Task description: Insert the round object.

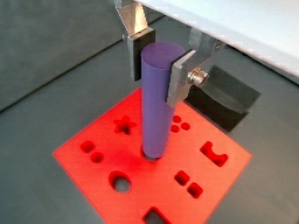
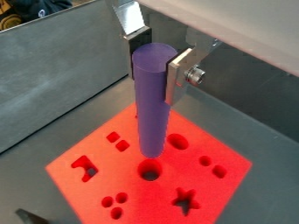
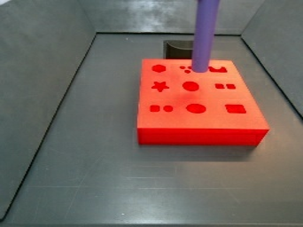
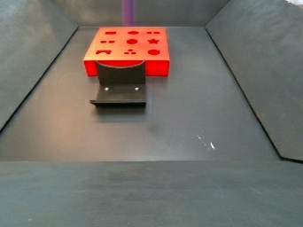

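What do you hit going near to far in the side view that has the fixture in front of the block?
Bare floor → fixture → red block → purple peg, gripper out of frame above it.

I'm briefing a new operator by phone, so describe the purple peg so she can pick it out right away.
Find the red block with shaped cutouts on the dark floor. Standing upright over it is the purple peg, a long, slim, smooth cylinder, its upper end clamped in the claw and its lower end at a round hole. It is the only purple thing there; the fixture beside the block is dark and angular.
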